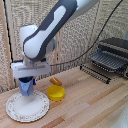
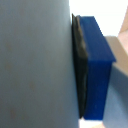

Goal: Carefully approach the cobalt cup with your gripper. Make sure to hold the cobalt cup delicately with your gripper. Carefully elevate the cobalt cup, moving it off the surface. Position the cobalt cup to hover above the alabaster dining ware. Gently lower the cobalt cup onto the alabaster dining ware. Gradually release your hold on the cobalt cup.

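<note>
The blue cup [image 1: 26, 88] is between the fingers of my gripper [image 1: 27, 83], over the white patterned plate [image 1: 27, 106] at the exterior view's left. The white gripper block covers the cup's top. I cannot tell whether the cup's base touches the plate. In the wrist view the cup's pale blue wall [image 2: 35, 65] fills most of the picture, and a blue-tipped finger [image 2: 96, 70] with a dark pad presses flat against it.
A shallow yellow bowl [image 1: 56, 92] sits just beside the plate on the wooden table [image 1: 95, 107], with an orange object [image 1: 56, 80] behind it. A dark toaster oven [image 1: 114, 56] with a wire rack in front of it stands at the exterior view's right. A black cable runs behind the arm.
</note>
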